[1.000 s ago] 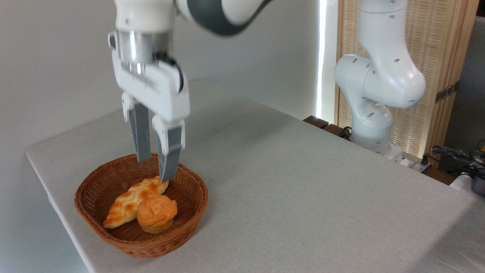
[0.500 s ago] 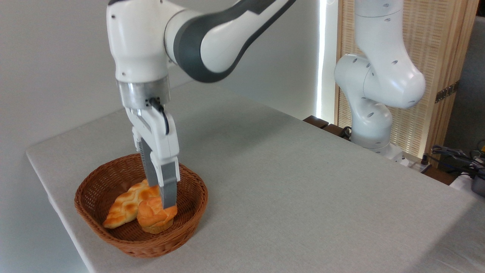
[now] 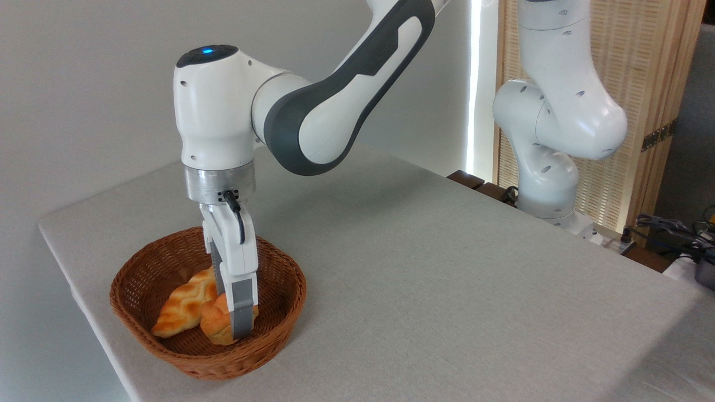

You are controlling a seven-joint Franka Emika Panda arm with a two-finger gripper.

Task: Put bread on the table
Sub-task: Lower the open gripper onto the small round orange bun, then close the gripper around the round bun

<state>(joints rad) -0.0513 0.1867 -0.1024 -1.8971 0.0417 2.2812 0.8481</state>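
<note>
Bright, even indoor light; sharp picture with no motion blur.

A blown-out white strip of daylight (image 3: 476, 84) glares between the wall and the slatted wooden screen (image 3: 642, 72), clipped to pure white. The robot arm (image 3: 313, 111) casts a soft, broad shadow across the table (image 3: 447, 268) behind it, and the wicker basket (image 3: 208, 357) throws a faint one to its right. Soft highlights sit on the glossy white arm shells. The cables at the right edge (image 3: 676, 229) look slightly soft.
</note>
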